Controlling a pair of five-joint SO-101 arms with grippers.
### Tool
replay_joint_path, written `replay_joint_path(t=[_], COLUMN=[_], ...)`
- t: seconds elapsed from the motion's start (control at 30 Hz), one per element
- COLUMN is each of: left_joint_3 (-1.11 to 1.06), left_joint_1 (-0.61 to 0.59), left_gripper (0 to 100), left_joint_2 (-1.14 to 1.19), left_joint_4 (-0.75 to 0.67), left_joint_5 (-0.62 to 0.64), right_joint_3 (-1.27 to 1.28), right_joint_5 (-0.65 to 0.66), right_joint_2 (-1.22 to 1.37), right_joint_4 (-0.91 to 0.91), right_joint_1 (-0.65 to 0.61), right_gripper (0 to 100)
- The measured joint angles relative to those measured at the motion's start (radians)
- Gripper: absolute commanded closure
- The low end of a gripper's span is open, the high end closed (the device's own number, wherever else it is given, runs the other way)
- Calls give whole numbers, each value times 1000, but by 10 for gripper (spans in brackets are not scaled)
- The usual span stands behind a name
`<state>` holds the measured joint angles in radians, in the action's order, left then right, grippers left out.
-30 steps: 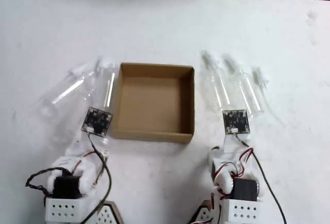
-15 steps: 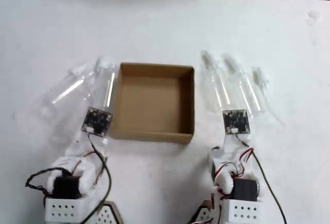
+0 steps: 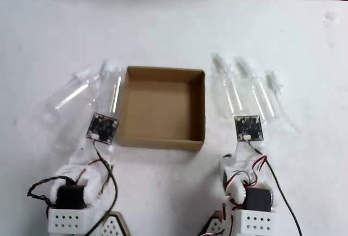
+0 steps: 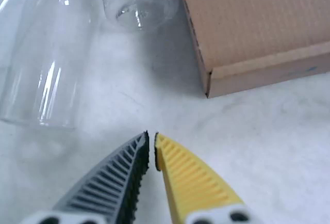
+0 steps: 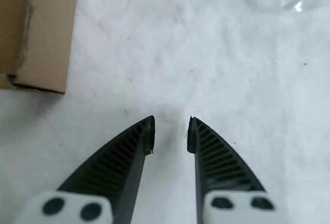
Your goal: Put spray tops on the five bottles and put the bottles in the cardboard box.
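Two left bottles (image 3: 112, 92) lie on the table beside the box (image 3: 160, 141). The left gripper (image 4: 152, 137) is pinched together, empty, near a box corner. Three right bottles (image 3: 231, 92) lie past the box. The right gripper (image 5: 170, 131) is parted, empty, over the table.

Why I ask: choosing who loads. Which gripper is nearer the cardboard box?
Left. The left gripper sits just off the near left corner of the cardboard box; the right gripper is farther out from its near right corner.
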<state>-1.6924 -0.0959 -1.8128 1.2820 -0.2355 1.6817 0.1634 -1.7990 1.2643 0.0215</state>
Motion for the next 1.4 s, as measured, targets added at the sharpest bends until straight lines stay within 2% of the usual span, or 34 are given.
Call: replay_joint_path(t=[0.33, 0.43, 0.7, 0.83, 1.0, 1.4], left_joint_3=[0, 2, 311, 430, 462, 463], left_joint_1=[0, 0, -143, -235, -256, -261], left_gripper=[972, 972, 972, 972, 975, 973], left_joint_2=[0, 0, -2, -17, -17, -17], left_joint_4=[0, -38, -153, -170, -207, -219], left_joint_5=[0, 0, -3, -130, -288, -316], right_joint_3=[0, 0, 0, 0, 0, 0], right_joint_5=[0, 0, 0, 0, 0, 0], right_joint_2=[0, 0, 0, 0, 0, 0], right_joint_4=[0, 0, 0, 0, 0, 0], right_joint_1=[0, 0, 0, 0, 0, 0], right_gripper=[907, 907, 907, 907, 907, 909])
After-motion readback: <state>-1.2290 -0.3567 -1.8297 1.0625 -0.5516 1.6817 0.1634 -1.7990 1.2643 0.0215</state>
